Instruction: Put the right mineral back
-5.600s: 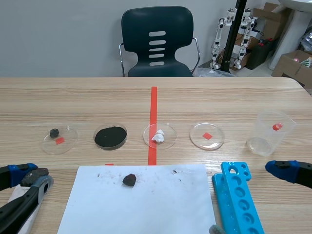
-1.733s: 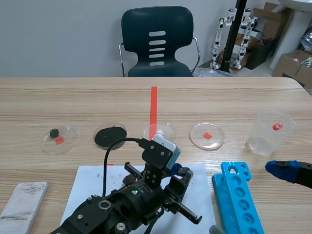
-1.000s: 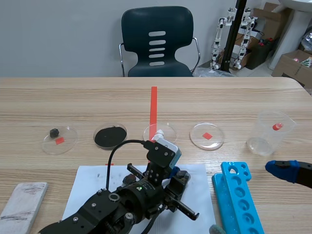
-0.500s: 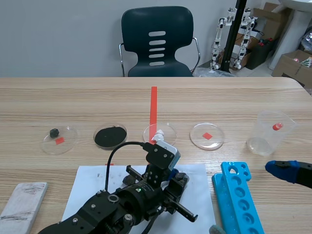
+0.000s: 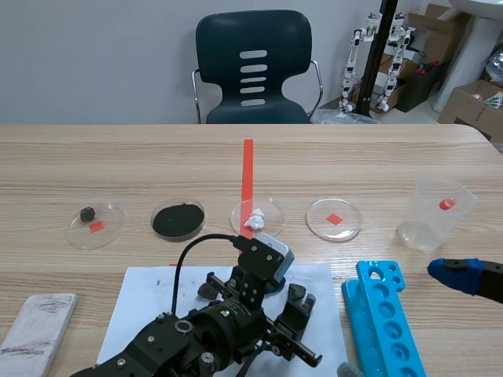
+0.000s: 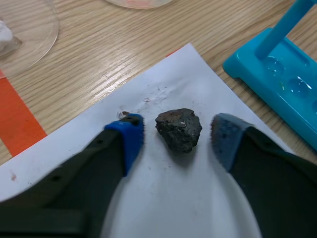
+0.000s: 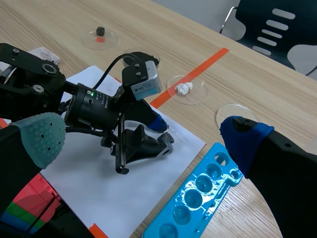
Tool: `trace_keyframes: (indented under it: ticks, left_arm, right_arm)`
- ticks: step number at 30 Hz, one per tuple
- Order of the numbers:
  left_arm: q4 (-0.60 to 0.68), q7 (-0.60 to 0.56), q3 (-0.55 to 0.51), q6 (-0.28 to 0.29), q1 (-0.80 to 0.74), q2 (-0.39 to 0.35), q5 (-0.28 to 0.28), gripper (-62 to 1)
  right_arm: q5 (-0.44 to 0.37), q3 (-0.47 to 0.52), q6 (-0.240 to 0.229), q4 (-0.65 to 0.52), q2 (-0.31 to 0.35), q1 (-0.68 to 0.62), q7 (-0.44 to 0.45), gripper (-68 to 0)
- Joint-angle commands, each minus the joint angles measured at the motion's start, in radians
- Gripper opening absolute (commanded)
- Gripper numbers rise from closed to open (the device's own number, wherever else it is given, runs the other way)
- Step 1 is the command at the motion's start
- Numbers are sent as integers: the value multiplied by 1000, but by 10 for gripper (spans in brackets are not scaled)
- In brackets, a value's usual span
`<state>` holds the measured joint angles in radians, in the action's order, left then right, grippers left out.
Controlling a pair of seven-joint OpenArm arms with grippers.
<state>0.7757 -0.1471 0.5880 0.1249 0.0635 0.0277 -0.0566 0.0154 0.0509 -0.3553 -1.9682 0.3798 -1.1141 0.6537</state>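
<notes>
left gripper (image 6: 177,135) has come down; fingers spread around dark mineral (image 6: 179,130) on paper (image 6: 173,201) | right gripper (image 7: 143,135) spread

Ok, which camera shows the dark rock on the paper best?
The left wrist view: the dark rock lies in plain sight on the white paper, untouched between the fingers of the open left tool. In the scene and right wrist views the left arm is partly in the way.

The left arm (image 5: 189,345) is built of round black parts. A black cable (image 5: 206,236) is looped above it, and a small grey box (image 5: 268,253) is fixed on top. The right gripper (image 7: 142,135) is tipped with dotted pads (image 7: 39,134), one grey-green, one blue.
</notes>
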Motion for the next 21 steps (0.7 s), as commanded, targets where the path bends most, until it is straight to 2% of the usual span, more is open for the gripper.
trace_keyframes:
  ticks: [1, 6, 9, 13, 18, 21]
  left_arm:
    - [8, -12, 1, -6, 0, 2, -3, -197]
    - [8, -35, 1, -6, 0, 3, -3, -69]
    - [11, -47, 1, -6, 0, 3, -3, -20]
    - [23, -47, 0, -6, -3, 2, -1, -6]
    - [63, -89, 0, -7, -35, -6, 58, -6]
    - [118, -129, 0, -8, -71, -27, 65, -6]
  right_arm:
    - [-11, 7, 0, -7, 8, 1, 18, 4]
    - [-11, 7, 0, -7, 8, 1, 18, 4]
    - [-11, 7, 0, -7, 8, 1, 18, 4]
    - [-11, 7, 0, -7, 8, 1, 18, 4]
    - [-11, 7, 0, -7, 8, 1, 18, 4]
    - [-11, 7, 0, -7, 8, 1, 18, 4]
